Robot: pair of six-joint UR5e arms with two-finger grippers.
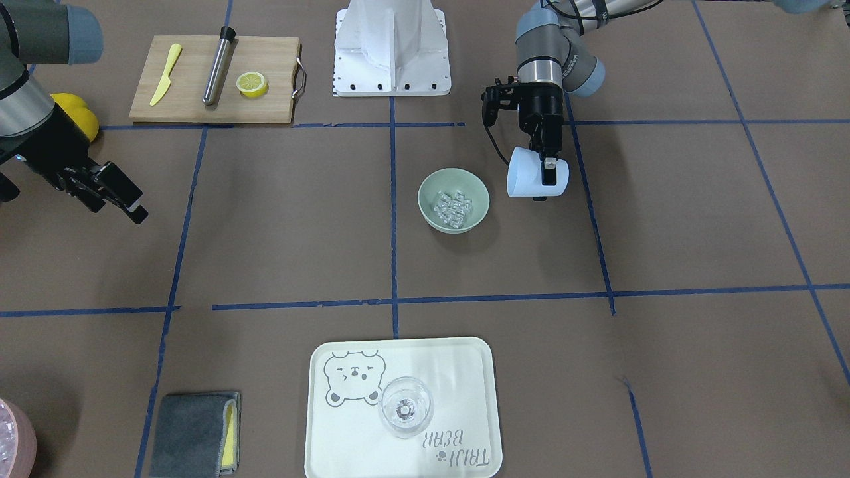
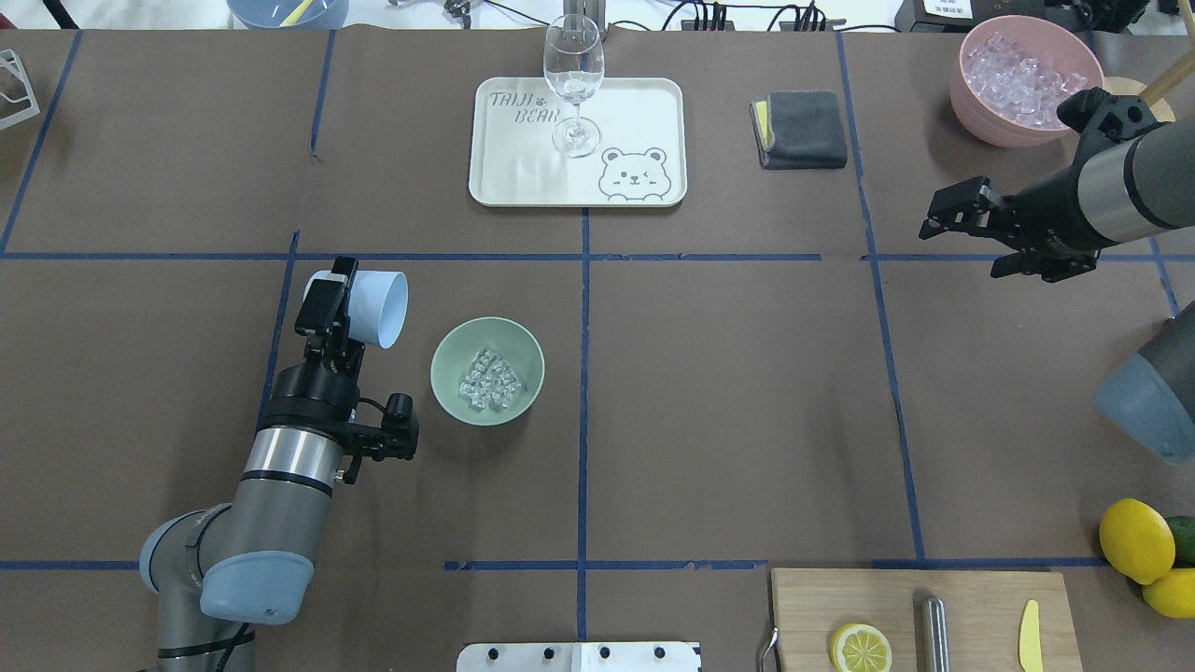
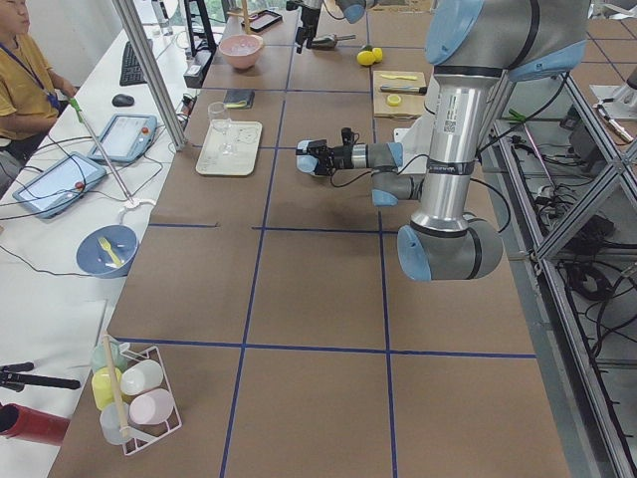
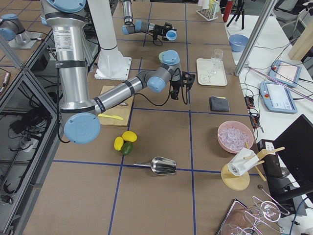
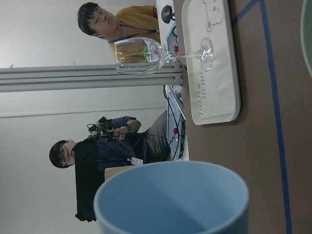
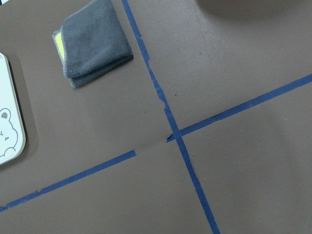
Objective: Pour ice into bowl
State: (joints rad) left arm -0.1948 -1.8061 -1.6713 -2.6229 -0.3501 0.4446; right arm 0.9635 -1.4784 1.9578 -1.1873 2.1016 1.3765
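Overhead exterior, left gripper [image 2: 334, 287]: clamped on the tipped blue cup [image 2: 383, 308], left of centre.
Bowl [image 2: 525, 369]: just right of the cup.
Ice [image 2: 487, 381]: inside the bowl.
Right gripper [image 2: 945, 217]: fingers apart, empty, upper right.

On my overhead feed a pale tray [image 2: 523, 177] sits across the table, with a wine glass [image 2: 573, 70] upright on it just beside the printed bear. To the tray's right I see a folded grey cloth [image 2: 801, 129] with a yellow edge, then a pink tub [image 2: 980, 121]. Near the base, a wooden board [image 2: 812, 607] carries a lemon half [image 2: 860, 648], a steel rod [image 2: 934, 635] and a yellow knife [image 2: 1029, 637] side by side. Two lemons [image 2: 1136, 539] and a lime [image 2: 1184, 539] lie off its right end, with a metal scoop [image 4: 164, 166] near them.
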